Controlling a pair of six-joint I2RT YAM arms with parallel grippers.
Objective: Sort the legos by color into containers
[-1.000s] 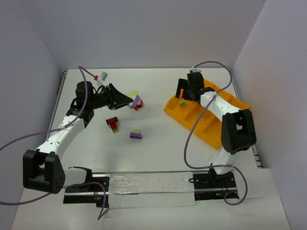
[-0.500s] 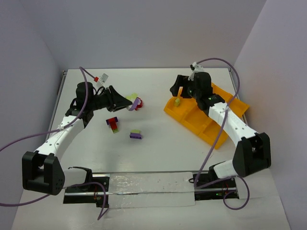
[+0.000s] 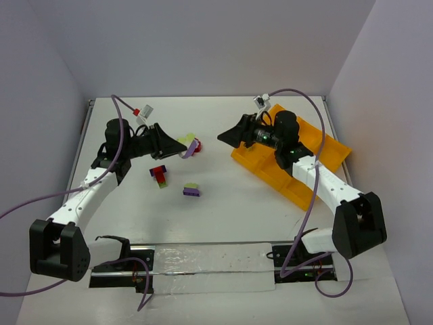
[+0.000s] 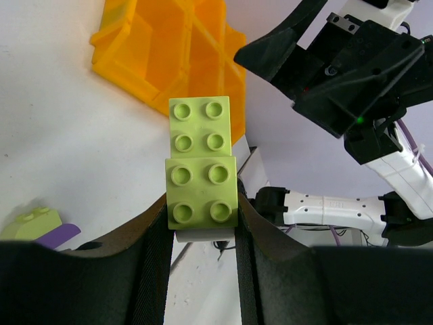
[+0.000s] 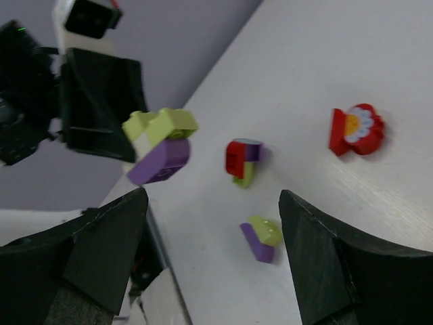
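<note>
With the left fingers clenched on a yellow-green-and-purple clump held above the table, well apart from the orange tray, and the right fingers spread empty facing it, a mistimed handover could let the clump fall.

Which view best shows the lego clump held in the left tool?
Left wrist: the yellow-green lego clump is close up, studs clear, pinched in the left tool. Right wrist shows it sideways, with a purple brick underneath; top external shows it tiny.
</note>
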